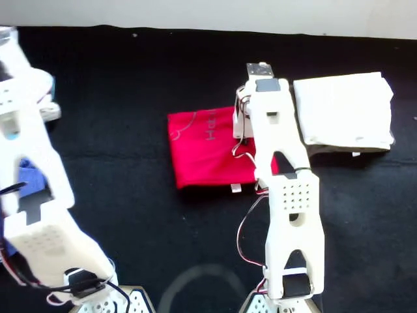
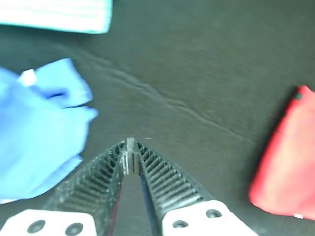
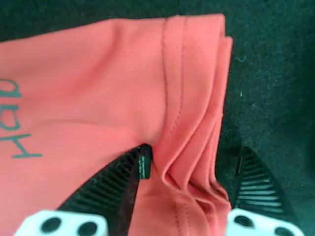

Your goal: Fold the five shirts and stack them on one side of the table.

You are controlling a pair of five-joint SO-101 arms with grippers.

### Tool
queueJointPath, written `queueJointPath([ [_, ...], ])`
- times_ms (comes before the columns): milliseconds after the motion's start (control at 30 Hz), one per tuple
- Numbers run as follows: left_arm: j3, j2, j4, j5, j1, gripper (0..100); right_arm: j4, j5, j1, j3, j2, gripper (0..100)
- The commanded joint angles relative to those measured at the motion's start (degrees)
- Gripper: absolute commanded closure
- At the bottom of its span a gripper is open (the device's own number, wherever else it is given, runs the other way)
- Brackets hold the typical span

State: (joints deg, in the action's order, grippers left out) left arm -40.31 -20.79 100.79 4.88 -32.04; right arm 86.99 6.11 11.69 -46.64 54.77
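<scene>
The right gripper (image 3: 192, 164), spread wide, straddles the right edge of the folded red shirt (image 1: 202, 150) mid-worktop (image 1: 130, 85), so it must probably pinch every layer before carrying it to the white stack (image 1: 342, 107) far right; the left gripper (image 2: 130, 152) is closed, empty.

The left gripper (image 2: 130, 151) hangs over the black table cover (image 2: 206, 54), its two ribbed black fingers (image 2: 162, 177) pressed together at the tips with nothing between them. Just beside it, on one side, lies a crumpled blue shirt (image 2: 39, 132) with a small white tag showing. On the gripper's other side, well apart from it, is the edge of a red shirt (image 2: 288, 167). Beyond the blue shirt lies a pale, flat cloth (image 2: 54, 14). A long crease (image 2: 162, 98) runs across the cover ahead of the fingertips.
</scene>
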Motion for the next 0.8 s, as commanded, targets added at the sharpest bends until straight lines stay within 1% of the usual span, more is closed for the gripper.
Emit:
queueJointPath([
  [0, -0.2, 3.6, 0.2, -0.4, -4.4, 99, -1.0, 0.4, -0.3, 0.7, 2.1, 71.9],
  [133, -0.5, 3.6, 0.2, -0.4, -7.3, 99, -1.5, -0.2, -0.2, 0.7, 2.3, 72.8],
  [167, -0.5, 3.6, 0.2, -0.4, -7.9, 99, -1.5, -0.2, -0.2, 0.7, 2.2, 75.2],
  [233, -0.5, 3.6, 0.2, -0.4, -9.0, 99, -0.9, -1.4, -0.1, 0.7, 2.3, 85.7],
  [300, -0.5, 3.6, 0.2, -0.4, -10.0, 99, -0.7, -5.5, 0.6, 0.7, 2.3, 99.3],
  [367, -0.6, 3.7, 0.1, -0.4, -10.9, 99, -0.3, -9.1, 1.5, 0.8, 2.4, 97.6],
  [433, -0.6, 3.7, 0.1, -0.4, -12.1, 99, -0.3, -10.2, 1.9, 0.8, 2.1, 99.5],
  [533, -0.6, 3.7, 0.1, -0.4, -14.2, 99, 0.0, -10.1, 1.7, -0.1, 1.8, 99.1],
  [600, -0.5, 3.7, 0.1, -0.4, -15.3, 99, 1.4, -8.6, 1.1, -2.3, 1.5, 99.1],
  [667, -0.4, 3.7, 0.1, -0.4, -16.0, 99, 3.1, -6.7, 0.2, -6.1, 0.8, 99.1],
  [767, -0.2, 3.6, 0.1, -0.4, -15.5, 99, 8.4, -6.7, -0.6, -14.3, -1.4, 99.1],
])
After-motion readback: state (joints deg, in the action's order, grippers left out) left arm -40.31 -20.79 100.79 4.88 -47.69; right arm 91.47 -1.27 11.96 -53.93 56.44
